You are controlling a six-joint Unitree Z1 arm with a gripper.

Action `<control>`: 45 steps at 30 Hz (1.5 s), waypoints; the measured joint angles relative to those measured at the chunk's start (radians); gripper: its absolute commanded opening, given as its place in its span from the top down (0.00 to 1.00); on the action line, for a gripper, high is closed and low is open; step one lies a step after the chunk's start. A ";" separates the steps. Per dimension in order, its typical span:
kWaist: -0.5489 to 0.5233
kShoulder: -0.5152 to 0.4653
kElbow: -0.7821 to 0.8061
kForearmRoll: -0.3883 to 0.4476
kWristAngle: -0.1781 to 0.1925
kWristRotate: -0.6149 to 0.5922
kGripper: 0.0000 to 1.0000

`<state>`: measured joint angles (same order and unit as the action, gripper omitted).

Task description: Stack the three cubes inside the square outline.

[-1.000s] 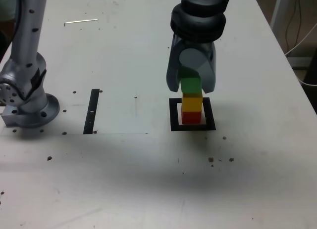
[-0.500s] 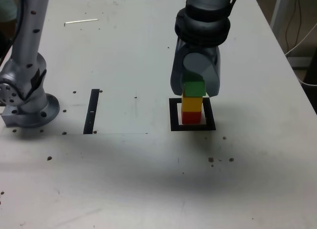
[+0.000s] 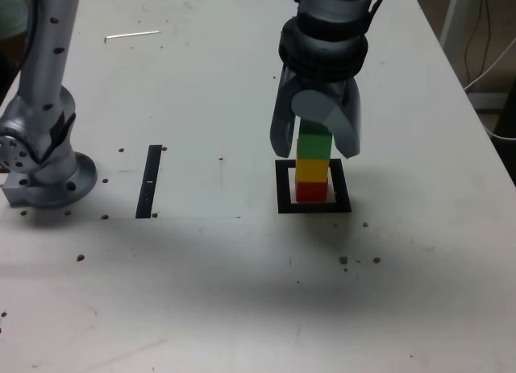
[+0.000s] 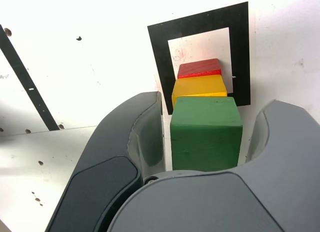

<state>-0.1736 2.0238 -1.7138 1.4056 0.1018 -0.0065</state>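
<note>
The gripper (image 3: 315,144) hangs straight down over the little tower, its two grey jaws spread apart with the green cube (image 4: 206,132) standing between them; in the wrist view a sliver of daylight shows on either side of the block, so nothing is pinched and the cube rests on its own weight. That looks to me like a release: the block set on top and let go, with the jaws kept wide enough not to nudge it. Below it sits the yellow cube (image 4: 198,86), and under that the red cube (image 4: 199,68), all three lined up fairly squarely in a column that stands on the white centre of the square outline (image 3: 283,188). From the exterior view the tower looks upright, with no obvious lean. The blocks are plain, solid-coloured cubes with crisp edges and a matte, faintly scuffed face, the sort that sit flat on one another and will not roll. The jaws are smooth, rounded grey shells, much bulkier than the cubes, which is why a careless lift could clip the top one. The outline is a thick black frame lying flat on the pale, speckled table (image 3: 419,292); a narrow black strip (image 3: 150,180) lies well apart toward the exterior view's left.
</note>
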 measured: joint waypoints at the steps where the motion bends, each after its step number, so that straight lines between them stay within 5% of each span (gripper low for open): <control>1: 0.000 -0.001 0.000 0.000 0.001 0.000 0.07; 12: -0.001 -0.092 0.010 0.015 0.072 -0.009 0.01; 18: -0.001 -0.196 0.105 0.016 0.082 -0.031 0.01; 31: -0.001 -0.429 0.384 0.014 0.078 -0.081 0.01; 45: -0.002 -0.552 0.720 -0.138 0.033 -0.131 0.01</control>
<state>-0.1752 1.4718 -0.9934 1.2680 0.1351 -0.1379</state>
